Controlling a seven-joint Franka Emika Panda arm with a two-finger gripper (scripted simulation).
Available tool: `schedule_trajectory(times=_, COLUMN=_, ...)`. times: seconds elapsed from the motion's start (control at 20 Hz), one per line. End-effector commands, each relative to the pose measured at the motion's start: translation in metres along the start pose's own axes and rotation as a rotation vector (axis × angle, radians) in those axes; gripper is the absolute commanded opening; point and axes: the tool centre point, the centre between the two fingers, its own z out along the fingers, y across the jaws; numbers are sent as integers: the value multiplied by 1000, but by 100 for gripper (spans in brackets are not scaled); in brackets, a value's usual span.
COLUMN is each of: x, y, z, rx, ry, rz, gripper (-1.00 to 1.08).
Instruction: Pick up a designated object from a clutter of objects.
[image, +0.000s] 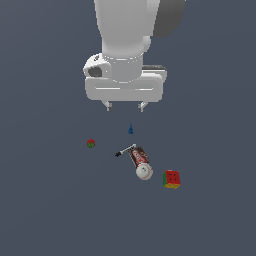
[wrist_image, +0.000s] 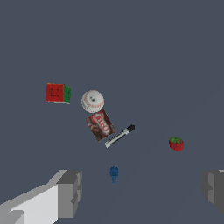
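Wrist view is showing the gripper (wrist_image: 142, 188) hanging wide open above the tiny blue piece (wrist_image: 113, 173), likely light and rigid, best pinched at its rounder base.

Flat even simulator light, no visible shadows, slightly soft

The dark red box (wrist_image: 100, 125) carries white lettering on a red patch that looks like "JELL-O", too blurred to be sure; no other text can be read
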Motion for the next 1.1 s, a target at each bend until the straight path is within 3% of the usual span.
schedule_trajectory(times=0.0, x=0, y=0, z=0, rx=0, ry=0, rz=0, gripper=100)
schedule_trajectory(times=0.5, x=4, y=-8, z=-17, rx=-21, ry=40, rz=-5, gripper=100)
schedule_trajectory(times=1.05, x=-3, y=-9, z=14, rx=-19, ry=33, rz=-12, gripper=100)
